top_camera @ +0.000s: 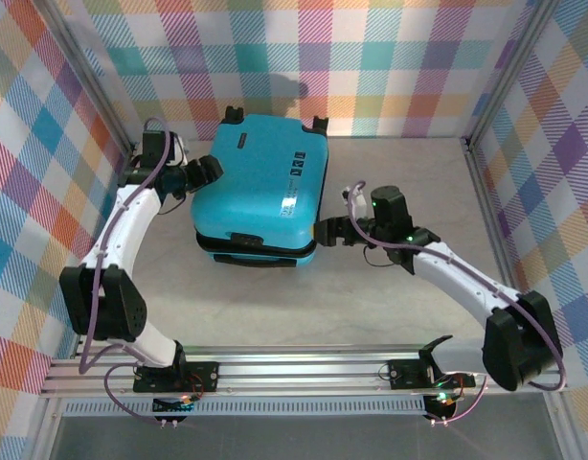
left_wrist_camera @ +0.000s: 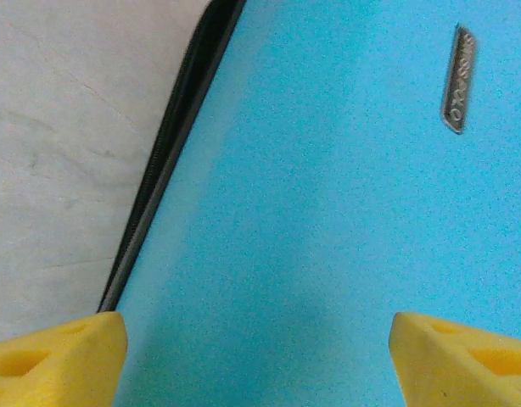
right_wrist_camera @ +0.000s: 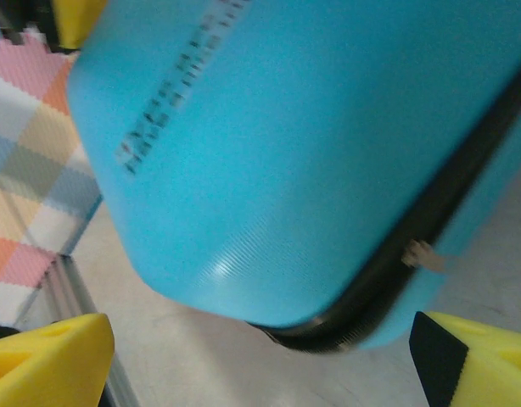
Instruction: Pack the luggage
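Table (top_camera: 399, 316): pale, mottled surface, closed in by plaid walls (top_camera: 371, 57) at the back and on both sides.
Luggage (top_camera: 260, 187): turquoise hard-shell case lying flat and shut, towards the back of the table and a little left of centre, between the two grippers; its black wheels point at the back wall.
Left arm (top_camera: 122, 230): curves up the left side and bends in towards the case's left edge.
Right arm (top_camera: 466, 283): reaches in from the right towards the case's near right corner.
Left gripper (top_camera: 210, 171): at the case's left side, jaws spread wide, nothing between them; its yellow fingertips (left_wrist_camera: 57, 356) frame the blue shell.
Right gripper (top_camera: 325, 230): just beside the near right corner, jaws wide apart, gripping nothing; the rounded corner sits ahead of its yellow fingertips (right_wrist_camera: 48, 360).
Zipper band (left_wrist_camera: 171, 144): black strip running round the case's edge.
Label (left_wrist_camera: 458, 79): small dark plate on the shell, lettering unreadable.
Zipper pull (right_wrist_camera: 422, 254): small tab on the band, blurred.
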Available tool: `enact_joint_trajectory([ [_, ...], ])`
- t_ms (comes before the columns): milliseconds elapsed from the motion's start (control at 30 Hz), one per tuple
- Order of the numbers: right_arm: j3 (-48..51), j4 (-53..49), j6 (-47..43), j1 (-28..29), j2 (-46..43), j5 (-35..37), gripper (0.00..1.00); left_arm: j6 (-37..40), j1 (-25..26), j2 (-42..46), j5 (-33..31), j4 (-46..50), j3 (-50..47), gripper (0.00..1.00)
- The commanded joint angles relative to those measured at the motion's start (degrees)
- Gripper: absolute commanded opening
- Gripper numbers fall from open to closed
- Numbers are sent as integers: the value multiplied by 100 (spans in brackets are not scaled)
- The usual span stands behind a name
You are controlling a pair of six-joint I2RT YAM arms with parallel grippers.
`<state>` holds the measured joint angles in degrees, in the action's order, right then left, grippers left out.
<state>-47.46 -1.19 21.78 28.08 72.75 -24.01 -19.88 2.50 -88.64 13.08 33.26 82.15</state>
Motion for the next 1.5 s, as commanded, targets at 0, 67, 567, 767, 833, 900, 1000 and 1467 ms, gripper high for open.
enact_joint_trajectory([
  [0, 505, 226, -166, -51, -197, 661, 89, -31, 14, 395, -444, 83, -194, 81],
  [67, 845, 678, -220, -81, -157, 655, 86, -51, 13, 495, -426, 45, -239, 82],
  [567, 1409, 4272, 1243, -846, 1663, -808, 78, -148, 13, 334, 251, -82, -546, 83],
  [767, 1105, 5019, 2069, -865, 2373, -1447, 78, -189, 13, 369, 558, -77, -622, 83],
  [833, 1118, 5389, 2420, -881, 2566, -1557, 78, -223, 14, 408, 662, -138, -657, 83],
  [900, 1165, 5725, 2732, -875, 2756, -1597, 77, -248, 13, 435, 731, -177, -682, 83],
  [1000, 1290, 6312, 3196, -917, 3062, -1548, 76, -260, 20, 461, 783, -179, -691, 83],
  [1467, 1490, 8179, 4553, -962, 4060, -1510, 61, -174, 13, 628, 439, -78, -686, 83],
])
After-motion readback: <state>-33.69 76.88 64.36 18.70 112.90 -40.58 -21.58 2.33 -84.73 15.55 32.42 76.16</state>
